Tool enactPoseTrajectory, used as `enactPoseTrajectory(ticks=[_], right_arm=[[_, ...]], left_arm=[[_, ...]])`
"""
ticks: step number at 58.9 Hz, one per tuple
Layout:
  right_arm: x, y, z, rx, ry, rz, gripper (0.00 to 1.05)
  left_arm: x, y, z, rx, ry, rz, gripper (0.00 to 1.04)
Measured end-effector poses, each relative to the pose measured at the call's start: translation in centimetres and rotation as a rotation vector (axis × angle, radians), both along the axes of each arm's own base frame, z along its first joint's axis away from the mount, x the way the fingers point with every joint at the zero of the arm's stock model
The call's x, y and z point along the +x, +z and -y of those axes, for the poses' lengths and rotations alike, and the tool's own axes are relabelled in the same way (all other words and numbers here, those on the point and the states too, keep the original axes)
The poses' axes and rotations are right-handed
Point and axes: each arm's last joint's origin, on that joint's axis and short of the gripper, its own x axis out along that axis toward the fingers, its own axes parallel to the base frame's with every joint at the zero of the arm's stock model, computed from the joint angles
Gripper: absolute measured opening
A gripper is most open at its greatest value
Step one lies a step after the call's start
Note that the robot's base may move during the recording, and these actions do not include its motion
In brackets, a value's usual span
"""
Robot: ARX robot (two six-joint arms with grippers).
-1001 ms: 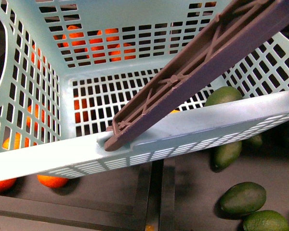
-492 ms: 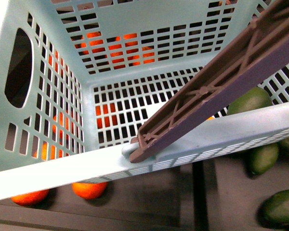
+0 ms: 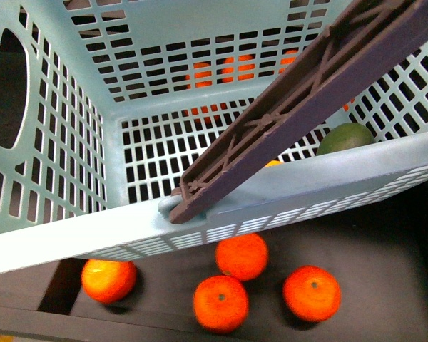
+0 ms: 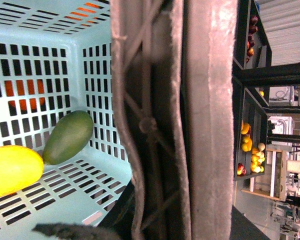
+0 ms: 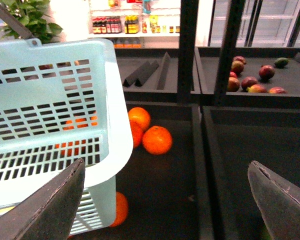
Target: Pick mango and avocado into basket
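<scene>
The light aqua basket fills the front view, hanging over a dark shelf, its brown handle crossing it on a slant. In the left wrist view the dark green avocado and the yellow mango lie side by side on the basket's slotted floor. The front view shows the avocado just behind the near rim. My left gripper is shut on the basket's handle, which hides most of its fingers. Beside the basket, my right gripper stands open and holds nothing.
Several oranges lie on the dark shelf under and beside the basket, some also in the right wrist view as an orange cluster. Black uprights divide the shelf bins. A farther bin holds red fruit.
In the front view the basket has moved leftward over the shelf. The loose avocados at lower right have left the view and oranges now lie below the rim.
</scene>
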Motion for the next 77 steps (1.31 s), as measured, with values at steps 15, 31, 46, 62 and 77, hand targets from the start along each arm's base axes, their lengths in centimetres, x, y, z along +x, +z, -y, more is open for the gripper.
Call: enactPoseTrajectory(ticks=[15, 31, 46, 62, 77], right_arm=[[0.0, 0.0, 0.0, 0.0, -0.001, 0.002, 0.96], [0.0, 0.0, 0.0, 0.0, 0.005, 0.001, 0.96], [0.0, 0.0, 0.0, 0.0, 0.001, 0.002, 0.96], [0.0, 0.0, 0.0, 0.0, -0.001, 0.002, 0.96], [0.0, 0.0, 0.0, 0.0, -0.001, 0.002, 0.96]], left_arm=[[0.0, 0.0, 0.0, 0.001, 0.001, 0.001, 0.16], [0.3, 0.1, -0.5, 0.011, 0.032, 0.011, 0.16], [0.1, 0.1, -0.3, 0.005, 0.01, 0.009, 0.16], [4.7, -1.1, 0.4, -0.138, 0.558, 0.022, 0.16], [11.9, -6.7, -1.7, -0.098, 0.694, -0.076, 0.16]])
